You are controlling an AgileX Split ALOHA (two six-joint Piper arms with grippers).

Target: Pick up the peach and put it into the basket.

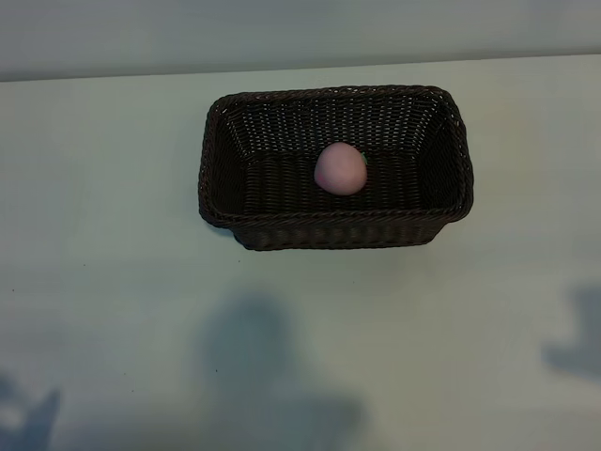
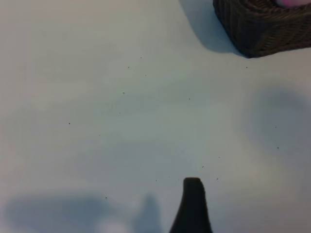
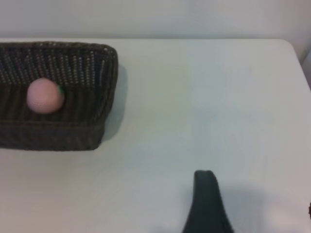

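Exterior view showed the tabletop (image 1: 113, 282) as the biggest thing in frame, pale and plain, with soft arm shadows along its near edge. No arm itself appeared in that view.

Next in size, the basket (image 1: 335, 228) sat on the tabletop toward the far side, long axis running across the view, dark woven wicker with a braided rim. Right wrist view had its end wall and open interior (image 3: 104, 87) visible; left wrist view caught only one rounded corner (image 2: 262, 34) at the frame edge.

Peach (image 1: 340, 169) lay inside the basket on its floor, roughly central, a bit toward the right end, not touching any wall as far as the exterior view showed. Pale pink, with a small green spot on one side. Right wrist view confirmed it down in the basket (image 3: 44, 95); left wrist view showed just a sliver of pink (image 2: 294, 2) above the rim.

Right tool (image 3: 257, 204): one dark finger (image 3: 206, 204) in view over bare tabletop, well apart from the basket, jaws spread, nothing between them.

Left tool (image 2: 192, 208): only one finger tip (image 2: 192, 206) visible, above bare tabletop, well away from the basket corner, standing open and empty.
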